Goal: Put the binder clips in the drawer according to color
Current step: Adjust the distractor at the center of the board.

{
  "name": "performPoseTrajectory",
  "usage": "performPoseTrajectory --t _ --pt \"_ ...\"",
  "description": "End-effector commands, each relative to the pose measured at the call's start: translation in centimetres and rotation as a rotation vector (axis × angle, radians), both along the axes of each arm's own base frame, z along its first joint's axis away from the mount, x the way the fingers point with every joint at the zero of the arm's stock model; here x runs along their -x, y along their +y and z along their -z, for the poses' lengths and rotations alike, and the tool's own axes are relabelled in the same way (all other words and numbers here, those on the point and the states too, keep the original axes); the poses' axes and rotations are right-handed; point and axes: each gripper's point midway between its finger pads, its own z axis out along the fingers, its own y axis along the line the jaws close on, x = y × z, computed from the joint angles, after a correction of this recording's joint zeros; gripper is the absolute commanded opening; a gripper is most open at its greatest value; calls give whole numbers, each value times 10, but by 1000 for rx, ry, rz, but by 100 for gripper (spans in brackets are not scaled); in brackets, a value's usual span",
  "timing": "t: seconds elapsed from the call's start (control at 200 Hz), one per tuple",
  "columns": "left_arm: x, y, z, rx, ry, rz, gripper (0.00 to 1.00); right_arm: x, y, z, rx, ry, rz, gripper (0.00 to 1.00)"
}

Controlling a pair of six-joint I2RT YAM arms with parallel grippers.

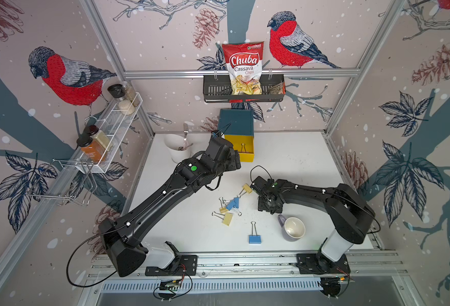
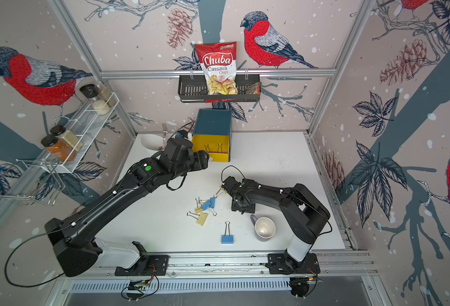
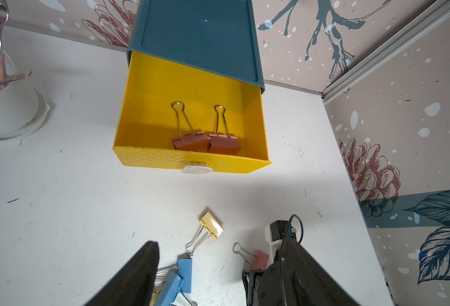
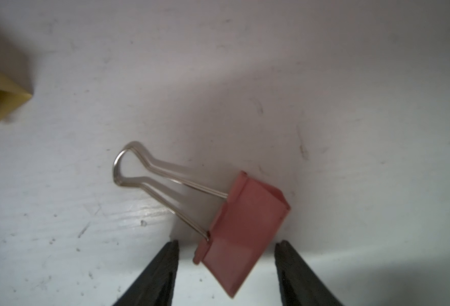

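Straddling a pink clip [image 4: 245, 225], the right end effector [image 4: 228, 242] stands open; the drawer [image 3: 192, 161] holds two, other clips [image 1: 255, 239] lie beside it.

Upper centre of both top views: the drawer chest [image 1: 235, 120], dark teal and upright. I read its yellow top drawer [image 3: 165, 87] as pulled out. Inside it lies a pair of pink clips [image 3: 190, 141], side by side, bodies against the front wall, wire handles towards the rear.

Centre of a top view, on the white table [image 1: 284, 164]: a lone yellow clip [image 1: 247, 188]. Below-left of it, a blue pair [image 1: 230, 206] overlaps a yellow one [image 1: 223, 210], and a further yellow clip [image 1: 227, 218] lies just below.

Lower centre: a single blue clip [image 1: 254, 239], handles pointing up-frame.

Near the lone yellow clip, a third pink clip [image 4: 245, 230] lies flat, handles folded together.
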Motion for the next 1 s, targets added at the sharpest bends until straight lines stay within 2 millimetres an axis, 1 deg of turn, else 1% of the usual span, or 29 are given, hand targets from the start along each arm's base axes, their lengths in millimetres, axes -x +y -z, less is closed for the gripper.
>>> performPoseTrajectory --t 0.0,0.14,0.165,0.285,0.3,0.36,0.48,0.505,0.545,0.59,0.625,0.665,0.775,0.805,0.895,0.995 --pt "-3 -3 -9 30 -40 -3 78 -5 -2 2 5 -15 27 60" --pt "-1 -2 -9 32 -40 -3 77 -3 -3 4 10 -12 35 57" --pt "-1 -1 -8 29 -39 -4 77 -3 -4 5 12 -10 35 54" --pt "-1 -2 -5 29 -34 -3 76 -1 -8 7 19 -12 41 51" --pt "-1 -2 -5 31 -33 -2 76 -1 -8 8 21 -12 41 48" --pt "0 -2 -3 32 -29 -2 76 -2 -11 7 32 -18 44 46" --pt "3 -2 4 29 -19 0 75 -4 -12 6 35 -24 45 44" --pt "3 -1 6 27 -16 -1 75 -4 -12 6 35 -27 45 42" --pt "5 0 9 25 -11 -1 75 -4 -13 7 37 -26 45 40" --pt "7 0 14 19 -3 2 75 -4 -13 7 37 -26 46 40" --pt "8 1 18 14 4 3 75 -4 -13 8 35 -26 44 36" --pt "10 2 24 8 15 3 75 -4 -13 8 35 -28 45 35" --pt "17 6 46 -9 52 14 74 -6 -13 6 34 -38 50 35" --pt "20 7 52 -11 63 15 74 -6 -12 4 31 -43 47 31" --pt "29 12 72 -14 97 17 73 -8 -12 1 34 -54 49 30" --pt "38 16 87 -2 123 22 72 -10 -13 -3 36 -68 47 29"
